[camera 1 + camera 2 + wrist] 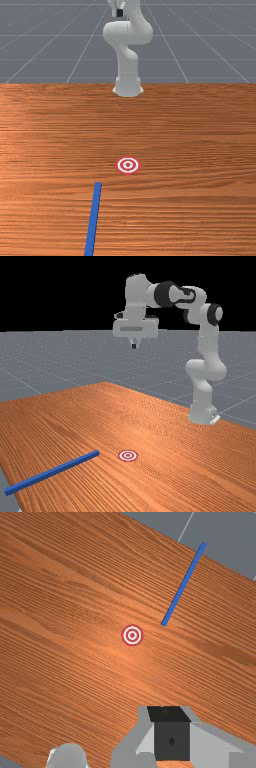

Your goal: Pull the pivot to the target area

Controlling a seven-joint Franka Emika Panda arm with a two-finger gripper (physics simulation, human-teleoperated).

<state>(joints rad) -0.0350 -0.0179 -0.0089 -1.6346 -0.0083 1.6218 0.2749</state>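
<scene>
The gripper (134,346) hangs high above the table (150,421), its fingers together, nothing held — the blue bar (52,472) lies with one end near the red-and-white target (128,455), not touching it, the other reaching the table's edge

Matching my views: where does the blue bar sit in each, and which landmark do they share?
Front view: the blue bar rises from the bottom edge, left of middle.
Far view: lower left, slanting.
Wrist view: from near the target out to the table edge.
Shared landmark: that red-and-white target, near one end of the bar.
</scene>
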